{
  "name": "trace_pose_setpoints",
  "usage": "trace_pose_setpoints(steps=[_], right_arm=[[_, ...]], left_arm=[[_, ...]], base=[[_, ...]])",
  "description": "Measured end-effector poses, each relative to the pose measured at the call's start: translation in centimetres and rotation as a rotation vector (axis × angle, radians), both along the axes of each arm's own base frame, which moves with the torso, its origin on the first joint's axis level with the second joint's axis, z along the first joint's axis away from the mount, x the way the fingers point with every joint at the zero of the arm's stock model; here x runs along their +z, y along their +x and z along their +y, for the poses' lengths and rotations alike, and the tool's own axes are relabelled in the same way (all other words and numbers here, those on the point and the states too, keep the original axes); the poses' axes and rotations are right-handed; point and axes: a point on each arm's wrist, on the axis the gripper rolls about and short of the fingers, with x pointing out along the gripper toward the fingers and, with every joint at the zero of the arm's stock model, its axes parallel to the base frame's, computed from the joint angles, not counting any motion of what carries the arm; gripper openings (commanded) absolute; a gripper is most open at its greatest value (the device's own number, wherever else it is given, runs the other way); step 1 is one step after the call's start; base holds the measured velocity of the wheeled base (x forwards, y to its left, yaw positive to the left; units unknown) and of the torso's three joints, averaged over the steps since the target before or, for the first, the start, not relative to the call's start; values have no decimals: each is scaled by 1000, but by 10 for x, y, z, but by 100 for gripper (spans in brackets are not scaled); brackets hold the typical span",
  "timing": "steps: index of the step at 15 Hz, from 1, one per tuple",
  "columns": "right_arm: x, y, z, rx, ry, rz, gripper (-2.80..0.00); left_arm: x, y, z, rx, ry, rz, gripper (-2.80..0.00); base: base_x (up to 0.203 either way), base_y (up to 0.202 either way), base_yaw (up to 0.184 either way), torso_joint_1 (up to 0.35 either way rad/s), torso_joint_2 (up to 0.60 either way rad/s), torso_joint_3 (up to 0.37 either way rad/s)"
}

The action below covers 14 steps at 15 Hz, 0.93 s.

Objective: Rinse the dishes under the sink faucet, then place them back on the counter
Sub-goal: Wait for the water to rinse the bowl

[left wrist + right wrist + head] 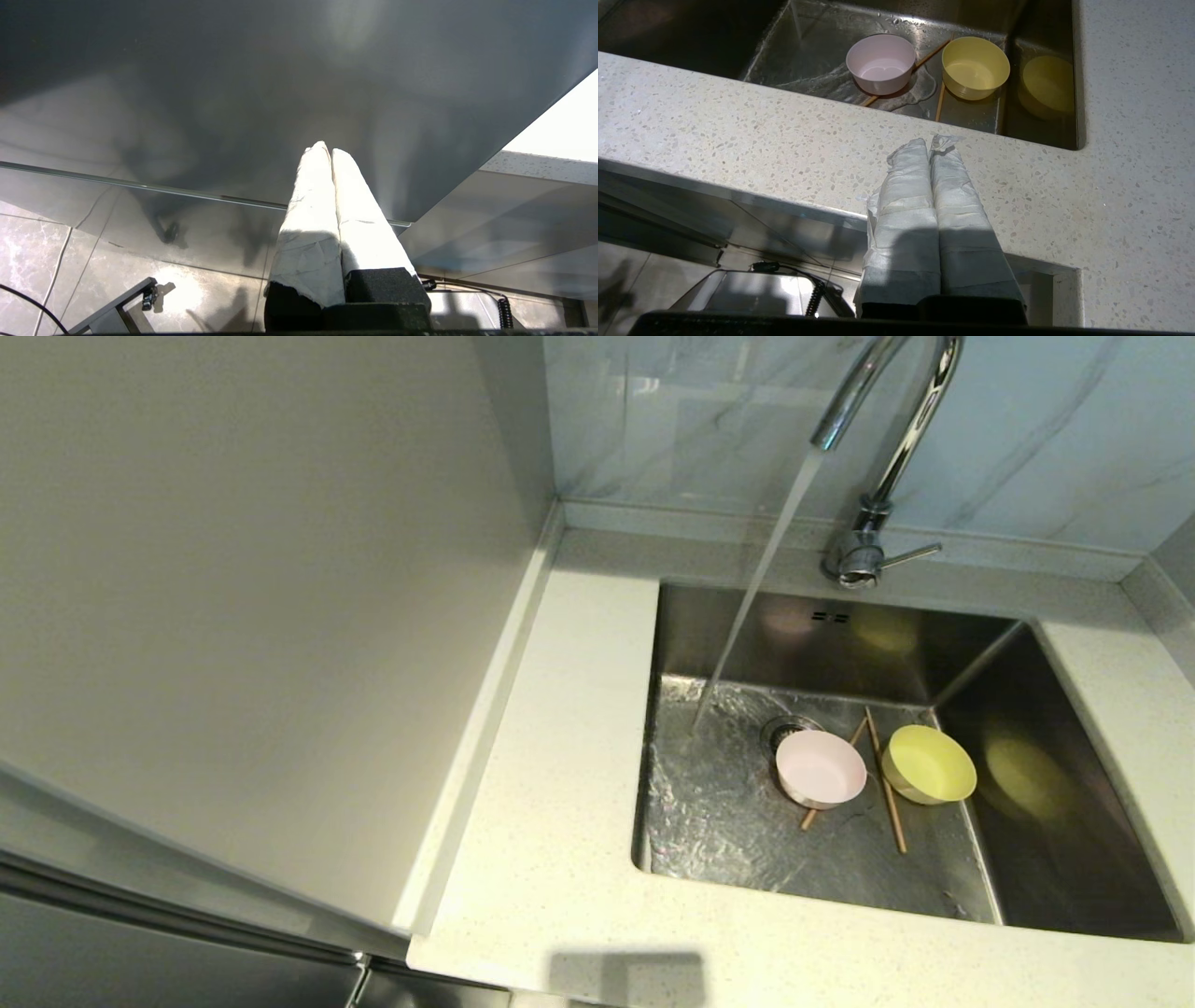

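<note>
Water runs from the chrome faucet (892, 448) into the steel sink (719, 803), landing left of the drain (782, 728). On the sink floor sit the pink bowl (820, 769) (880, 63) and, to its right, the yellow bowl (929, 763) (975, 66), tilted. Two wooden chopsticks (885, 782) (940, 100) lie crossed between and under the bowls. My right gripper (930, 141) is shut and empty, low over the counter's front edge (784, 140). My left gripper (325, 148) is shut and empty, down beside a grey cabinet panel. Neither gripper shows in the head view.
A tall grey panel (233, 616) walls off the counter (560, 784) on the left. The faucet's side lever (910, 555) points right. A marbled wall panel (1027, 429) stands behind the sink. Counter strips run left, right and in front of the basin.
</note>
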Motion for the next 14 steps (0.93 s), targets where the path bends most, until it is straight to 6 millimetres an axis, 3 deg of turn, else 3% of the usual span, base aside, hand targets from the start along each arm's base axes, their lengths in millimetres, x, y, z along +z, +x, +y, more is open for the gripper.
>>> trace_pose_setpoints(steps=[14], right_arm=[[0,0,0,0,1,0,-280]], left_arm=[[0,0,0,0,0,0,-280]], base=[[0,0,0,0,0,0]])
